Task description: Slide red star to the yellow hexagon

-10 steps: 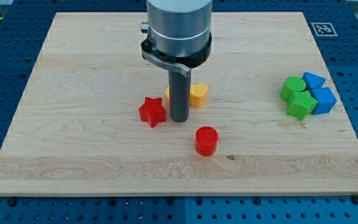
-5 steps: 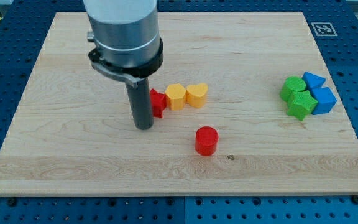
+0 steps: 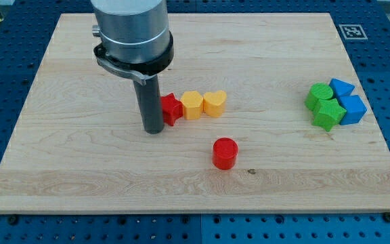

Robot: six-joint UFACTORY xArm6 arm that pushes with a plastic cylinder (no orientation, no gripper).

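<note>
The red star (image 3: 172, 108) lies near the board's middle, touching the left side of the yellow hexagon (image 3: 192, 105). A yellow heart (image 3: 214, 103) sits against the hexagon's right side, so the three form a row. My tip (image 3: 154, 129) rests on the board just left of the red star, against its left edge. The rod hides part of the star's left side.
A red cylinder (image 3: 225, 152) stands below and right of the row. At the view's right, two green blocks (image 3: 319, 96) (image 3: 329, 114) and two blue blocks (image 3: 342, 88) (image 3: 354, 108) cluster together. The wooden board (image 3: 59, 169) sits on a blue perforated table.
My tip went from right of the red star around to its left. The star moved right and up, and now touches the yellow hexagon.
</note>
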